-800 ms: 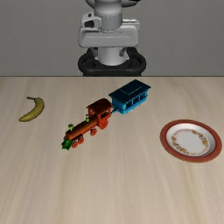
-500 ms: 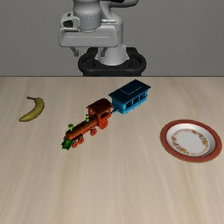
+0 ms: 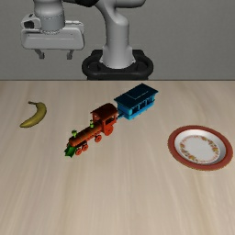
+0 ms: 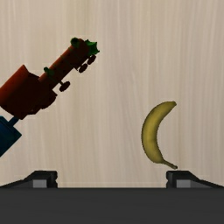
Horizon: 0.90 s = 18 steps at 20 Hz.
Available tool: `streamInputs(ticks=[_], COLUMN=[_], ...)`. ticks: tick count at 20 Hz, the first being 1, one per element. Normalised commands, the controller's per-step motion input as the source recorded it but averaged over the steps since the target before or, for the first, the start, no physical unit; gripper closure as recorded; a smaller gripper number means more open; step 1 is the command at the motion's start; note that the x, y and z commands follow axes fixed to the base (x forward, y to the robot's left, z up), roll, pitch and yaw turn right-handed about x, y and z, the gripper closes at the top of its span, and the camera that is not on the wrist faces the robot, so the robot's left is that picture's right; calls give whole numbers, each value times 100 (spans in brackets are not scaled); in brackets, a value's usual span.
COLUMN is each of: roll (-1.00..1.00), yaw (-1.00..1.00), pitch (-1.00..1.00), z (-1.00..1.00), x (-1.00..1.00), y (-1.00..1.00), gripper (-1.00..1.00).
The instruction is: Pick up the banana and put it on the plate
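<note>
Stood with the arm reared up from the base [image 3: 117,66] at the far edge of the table [image 3: 138,202] and bent away toward the exterior view's left. Carried the gripper [image 3: 53,55] high, well above the tabletop, with the pale hand housing held level and both short fingers pointing straight down. Held the gripper [image 4: 114,179] spread wide, with bare wood showing between the two fingertips [image 4: 41,178] and nothing gripped or touched.

Looked down from the wrist onto the banana [image 4: 158,133], lying flat on the wood beyond the fingertips, nearer one finger than the other, with one dark tip toward the hand. Found the same banana [image 3: 34,114] at the exterior view's left side of the table, alone, well below the raised hand.

Found the toy locomotive [image 3: 90,133] near the table's middle, with the blue wagon [image 3: 136,102] just beside it, both between banana and plate [image 3: 174,147]. Saw the locomotive [image 4: 48,74] and wagon [image 4: 7,136] slanting across the wood beside the banana, apart from it. Found the plate at the exterior view's right, well apart from the banana.
</note>
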Motion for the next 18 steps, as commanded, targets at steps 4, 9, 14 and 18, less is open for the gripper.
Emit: streamInputs(ticks=[4, 9, 14, 18], roll=[0, 0, 0, 0], yaw=[0, 0, 0, 0], pitch=[0, 0, 0, 0], z=[0, -40, -100, -100], x=[0, 20, 0, 0], y=[-100, -40, 0, 0], gripper=[-100, -100, -100, -100])
